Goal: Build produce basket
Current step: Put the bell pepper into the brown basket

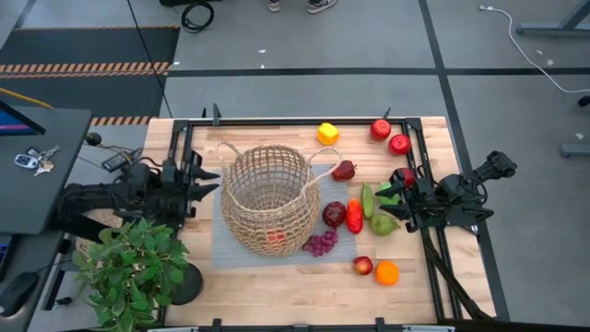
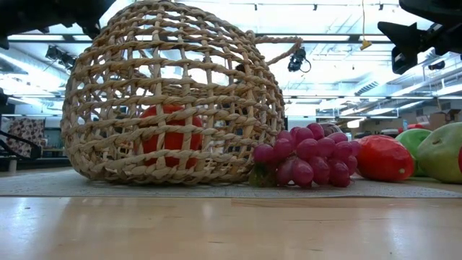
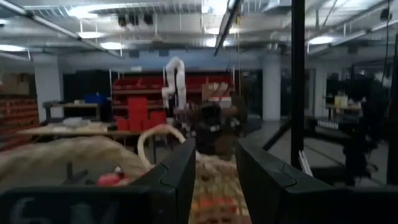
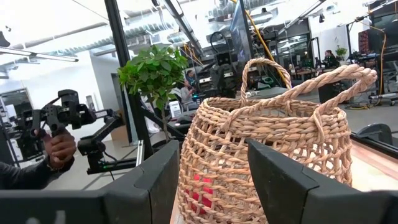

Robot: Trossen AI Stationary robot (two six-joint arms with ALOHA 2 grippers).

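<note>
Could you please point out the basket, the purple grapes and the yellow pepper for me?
basket (image 1: 267,198): high view, on its woven side wall.
purple grapes (image 2: 307,155): low view, middle of the bunch.
yellow pepper (image 1: 327,134): high view, centre of its body.

Round tan open-weave wicker basket (image 2: 173,94) sits on a grey woven mat (image 2: 216,189) on the pale wood counter (image 2: 216,227), leaning a bit. One red-orange round fruit (image 2: 171,133) visible through the weave, inside. Purple grape bunch (image 2: 307,155) touching the basket's base on its right side. Beyond it: faceted red fruit (image 2: 384,157), then green pear (image 2: 442,153) at frame edge. Dark arm parts in both top corners.
</note>
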